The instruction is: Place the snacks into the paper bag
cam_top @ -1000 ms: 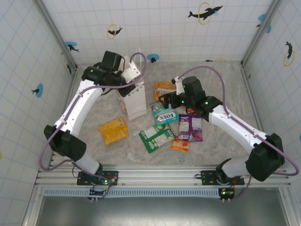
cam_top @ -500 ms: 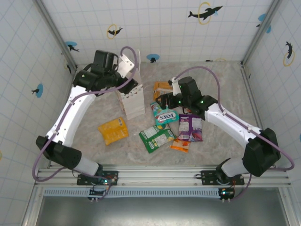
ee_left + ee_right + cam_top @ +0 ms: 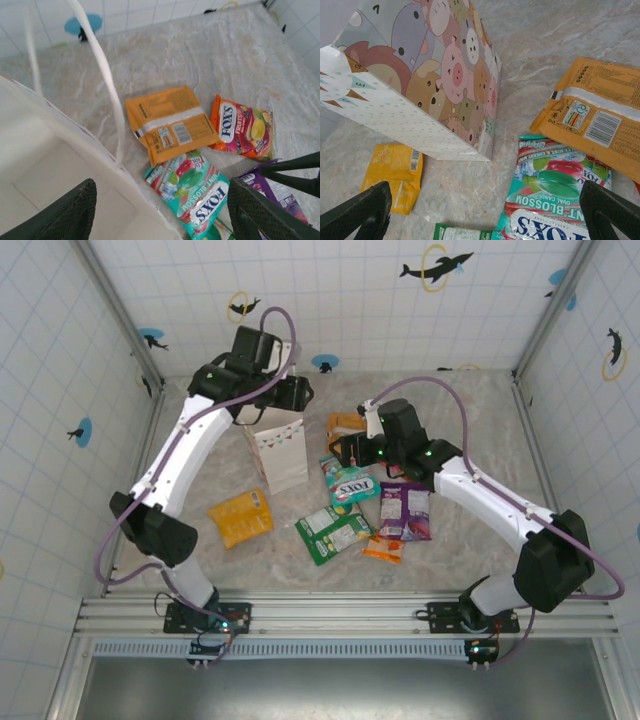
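One arched arm point(image 3: 185, 445) holds the left pincer point(image 3: 162, 185) gaping above the paper bag point(image 3: 282, 458).

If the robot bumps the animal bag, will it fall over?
Probably yes. The paper bag stands tall on a narrow base, so a sideways nudge would likely tip it. Its thin paper walls look light and would probably crumple rather than resist. The loop handle looks floppy, so it likely bends if grabbed.
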Action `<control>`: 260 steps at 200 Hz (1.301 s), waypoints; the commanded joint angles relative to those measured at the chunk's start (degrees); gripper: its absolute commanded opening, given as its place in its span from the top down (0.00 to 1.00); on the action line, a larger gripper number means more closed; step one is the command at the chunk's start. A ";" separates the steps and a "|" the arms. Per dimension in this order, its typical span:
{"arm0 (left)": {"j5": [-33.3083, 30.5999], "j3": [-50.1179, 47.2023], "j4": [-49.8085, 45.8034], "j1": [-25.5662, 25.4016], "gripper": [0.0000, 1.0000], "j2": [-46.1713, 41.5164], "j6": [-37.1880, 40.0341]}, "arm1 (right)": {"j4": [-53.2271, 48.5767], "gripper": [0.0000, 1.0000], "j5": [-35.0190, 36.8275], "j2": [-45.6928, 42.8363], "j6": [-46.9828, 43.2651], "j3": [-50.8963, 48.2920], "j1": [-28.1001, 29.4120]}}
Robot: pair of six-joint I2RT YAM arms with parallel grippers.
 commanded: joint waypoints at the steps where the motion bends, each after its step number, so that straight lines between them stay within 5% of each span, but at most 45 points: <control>1: -3.40 2.21 -2.54 -0.49 0.32 2.06 -5.18 | 0.51 0.01 0.93 -1.73 0.27 0.51 0.40; 66: -5.02 1.79 -1.07 -0.77 0.41 6.88 -7.55 | 0.23 0.01 1.20 -2.67 0.04 -0.87 0.36; 90: -4.86 2.12 -0.97 -0.74 0.59 7.70 -7.64 | 0.12 0.01 1.37 -3.17 -0.22 -1.31 0.26; 126: -5.92 2.35 -1.79 -0.81 1.00 6.57 -6.23 | 0.35 0.01 1.79 -4.26 -0.22 -2.34 0.10; 260: 5.35 -3.59 -1.51 -0.81 1.00 -0.26 2.07 | 2.47 0.03 2.60 -6.91 1.54 -5.90 0.01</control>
